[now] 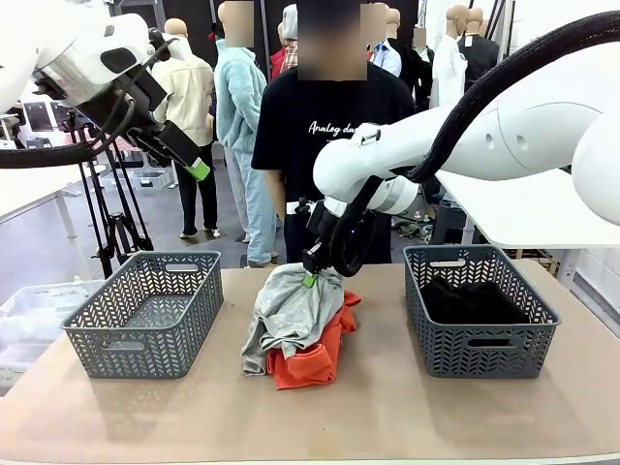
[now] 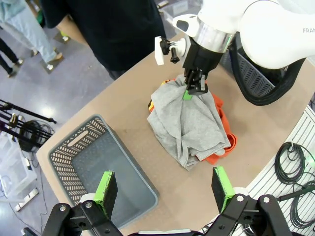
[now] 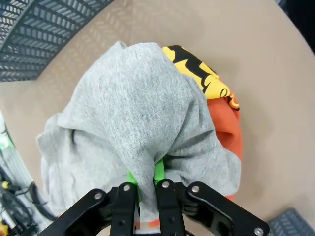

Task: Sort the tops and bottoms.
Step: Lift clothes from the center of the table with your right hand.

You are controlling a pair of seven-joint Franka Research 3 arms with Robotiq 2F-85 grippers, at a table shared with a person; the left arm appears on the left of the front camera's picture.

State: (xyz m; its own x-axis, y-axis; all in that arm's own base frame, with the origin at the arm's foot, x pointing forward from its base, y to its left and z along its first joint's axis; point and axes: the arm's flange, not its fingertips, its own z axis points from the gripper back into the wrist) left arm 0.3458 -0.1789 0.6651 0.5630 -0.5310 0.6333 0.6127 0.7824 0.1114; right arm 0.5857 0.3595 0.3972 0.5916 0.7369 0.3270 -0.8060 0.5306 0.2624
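**Right gripper pinched on grey top at centre pile; left arm parked high**

Right arm: reaches in from the right side and across the middle of the table (image 1: 387,417), wrist bent down over the clothing pile. The right gripper (image 1: 310,280) points down at the pile's far upper edge. Its fingers are closed, with a fold of the grey top (image 1: 291,312) clamped between the green pads. In the right wrist view the cloth rises in a tented ridge into the pinch.

Grey top: draped over the orange T-shirt (image 1: 312,362), covering most of it. Orange cloth shows along the near and right edges, with yellow print at the far side. The pile sits on the table between the two baskets.

Left arm: raised well above the table's left end, over the left basket (image 1: 145,320). The left gripper (image 2: 163,179) is spread wide with nothing between its pads.

Right basket (image 1: 480,360): holds a black garment (image 1: 470,300).

A person (image 1: 329,126) in a black T-shirt stands at the far edge, behind the pile.
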